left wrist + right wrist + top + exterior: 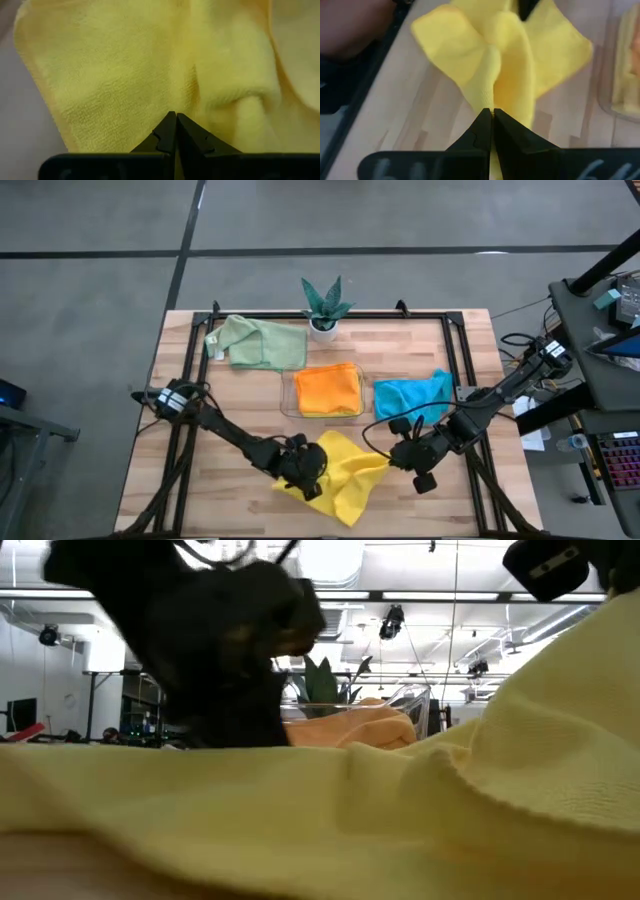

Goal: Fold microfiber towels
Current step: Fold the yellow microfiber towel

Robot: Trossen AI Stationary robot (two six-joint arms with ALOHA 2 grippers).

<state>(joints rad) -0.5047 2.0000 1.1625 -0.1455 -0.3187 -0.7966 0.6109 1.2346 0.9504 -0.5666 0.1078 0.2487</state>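
Yellow towel (345, 472) lies rumpled at the table's (200, 480) near edge; we see it stretched between both grippers, left gripper (312, 477) pinching its left side, right gripper (392, 457) pinching its right corner.

Front-left table (190, 480) free; tray (288, 395), plant (324, 308) block centre.

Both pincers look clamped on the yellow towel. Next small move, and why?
Probably: the right pincer opens to let go of its pinched corner. Both are shut on the crumpled yellow microfiber towel at the near edge of the wooden table; it lies bunched, with no clean fold yet.
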